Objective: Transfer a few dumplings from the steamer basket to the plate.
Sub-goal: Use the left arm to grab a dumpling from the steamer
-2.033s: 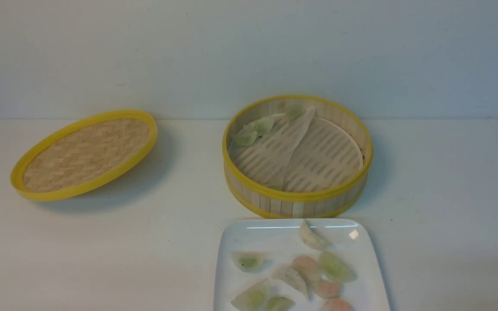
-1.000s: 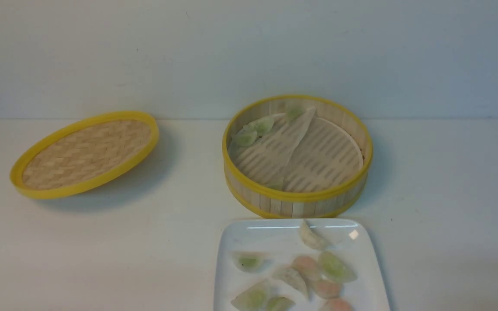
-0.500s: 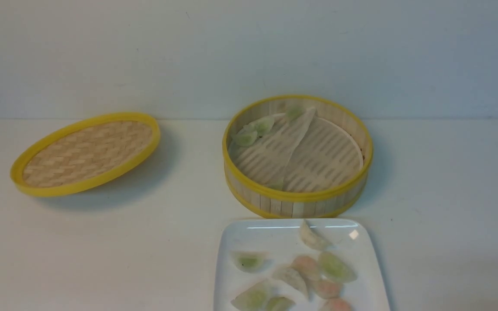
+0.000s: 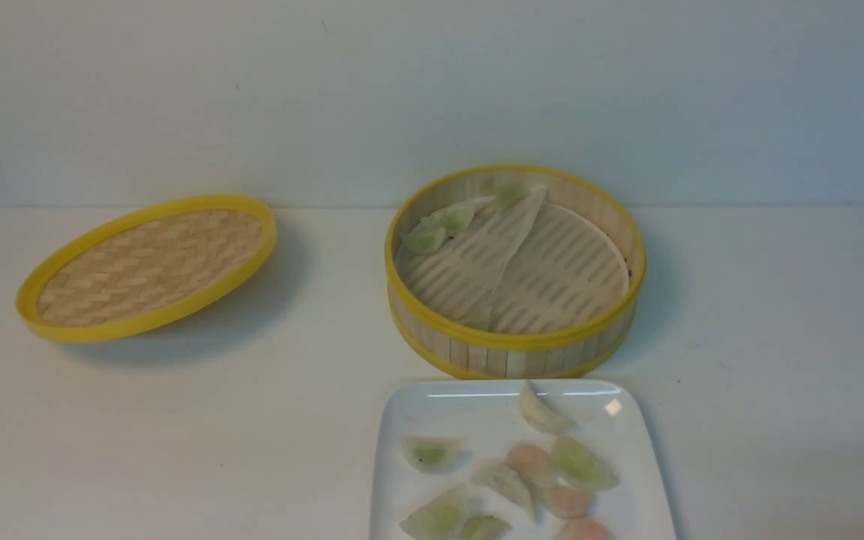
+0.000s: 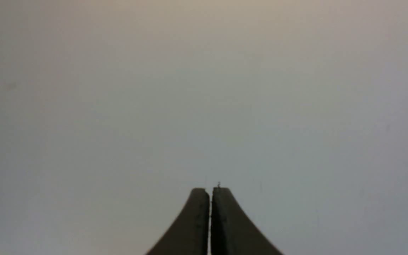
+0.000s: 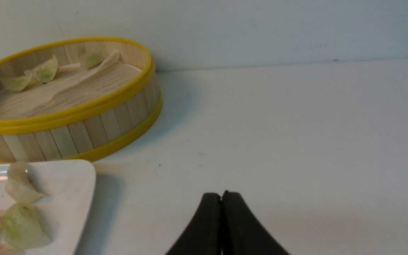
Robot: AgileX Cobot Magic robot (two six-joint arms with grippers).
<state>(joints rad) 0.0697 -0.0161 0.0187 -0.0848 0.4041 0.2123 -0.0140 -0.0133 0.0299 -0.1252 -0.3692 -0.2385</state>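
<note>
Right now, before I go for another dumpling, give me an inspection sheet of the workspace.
Surface: white table, no spills seen.
Job's things: steamer basket open, its paper liner folded over; three green dumplings sit against its far-left wall. The plate lies just in front of the basket, already holding several more; its near edge is cut off by the frame.
Clutter: woven lid to the left of the basket, apart from it; pink dumplings on the plate.
Grippers: left gripper jaws shut, empty; right gripper jaws shut, empty, off to the right of the plate.
Cables: nothing seen.
Surroundings: plain wall behind the table.
</note>
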